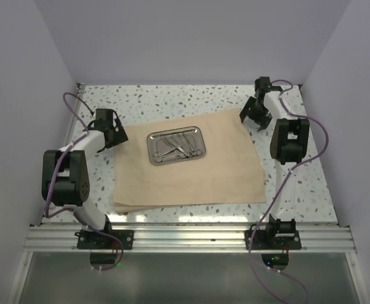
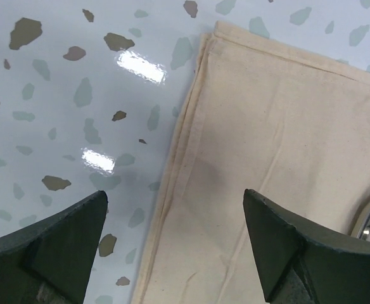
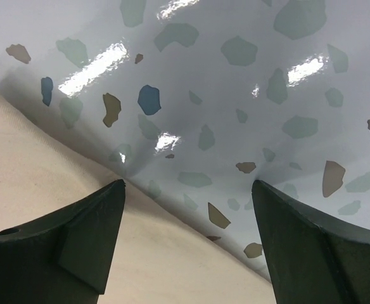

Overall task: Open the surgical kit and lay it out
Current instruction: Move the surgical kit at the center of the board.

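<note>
Cloth wrap [image 1: 191, 171] lies opened flat on the desk [image 1: 172, 98], and its near edge is the closest thing to your arm bases.

Further out, your left pincer [image 1: 109, 130] hangs over the wrap's left edge. In the left wrist view, that pincer [image 2: 175, 202] is spread wide and has hold of nothing. The hemmed edge of the wrap [image 2: 267, 126] runs up between its fingers, with speckled desk [image 2: 58, 114] on one side of the hem and cloth on the other. You cannot tell from these views whether the fingertips touch the surface. Past the cloth-side finger, a curved bit of the tray [image 2: 369, 218] shows at the frame's edge.

The tray [image 1: 151, 149] sits on the middle of the wrap, to the right of your left pincer and well apart from it. Slim metal instruments [image 1: 177, 145] lie inside it in a loose heap, too small to tell apart.

Farthest out, your right pincer [image 1: 256, 116] is at the wrap's far right corner. In the right wrist view, it [image 3: 188, 190] is also wide apart and empty. The wrap's edge [image 3: 33, 164] crosses diagonally below and to the left of the gap, and glossy desk [image 3: 236, 95] fills everything beyond.
</note>
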### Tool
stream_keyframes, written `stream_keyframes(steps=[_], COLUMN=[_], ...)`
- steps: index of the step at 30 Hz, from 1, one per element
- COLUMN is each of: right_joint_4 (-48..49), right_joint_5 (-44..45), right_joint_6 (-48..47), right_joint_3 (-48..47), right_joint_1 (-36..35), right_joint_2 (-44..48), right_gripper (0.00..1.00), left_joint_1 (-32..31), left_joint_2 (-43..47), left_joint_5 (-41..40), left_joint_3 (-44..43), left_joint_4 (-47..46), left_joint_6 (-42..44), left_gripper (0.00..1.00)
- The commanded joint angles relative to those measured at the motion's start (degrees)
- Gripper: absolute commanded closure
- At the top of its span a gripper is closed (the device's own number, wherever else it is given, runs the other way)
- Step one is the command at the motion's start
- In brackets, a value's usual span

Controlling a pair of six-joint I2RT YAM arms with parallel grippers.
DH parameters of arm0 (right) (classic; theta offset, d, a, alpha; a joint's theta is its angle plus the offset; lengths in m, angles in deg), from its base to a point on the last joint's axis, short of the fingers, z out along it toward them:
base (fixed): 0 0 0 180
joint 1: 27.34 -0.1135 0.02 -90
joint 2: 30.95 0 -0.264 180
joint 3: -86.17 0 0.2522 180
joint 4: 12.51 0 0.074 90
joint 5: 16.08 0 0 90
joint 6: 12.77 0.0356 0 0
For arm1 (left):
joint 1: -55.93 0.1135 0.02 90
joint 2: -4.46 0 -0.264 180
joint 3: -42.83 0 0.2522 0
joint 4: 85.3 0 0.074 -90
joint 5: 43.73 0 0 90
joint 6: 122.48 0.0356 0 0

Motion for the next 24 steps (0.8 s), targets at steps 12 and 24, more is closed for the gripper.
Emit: stream_keyframes(steps=[12,24], right_joint_4=[12.05,15.34], right_joint_5=[-7.00,-9.21], right_joint_6=[3.56,4.10], right_joint_3=[2.45,4.15], right_joint_1=[-0.59,-1.99], right_joint_2=[5.01,0.10], right_gripper=[0.16,0.37], left_joint_1=[0.05,0.05], left_joint_2=[-3.81,-6.45], left_joint_5=[4.15,6.70], left_joint_3=[-0.78,-1.14], left_joint_4=[-4.58,-5.28], left_joint_6=[0.70,0.97], left_gripper=[0.09,0.17])
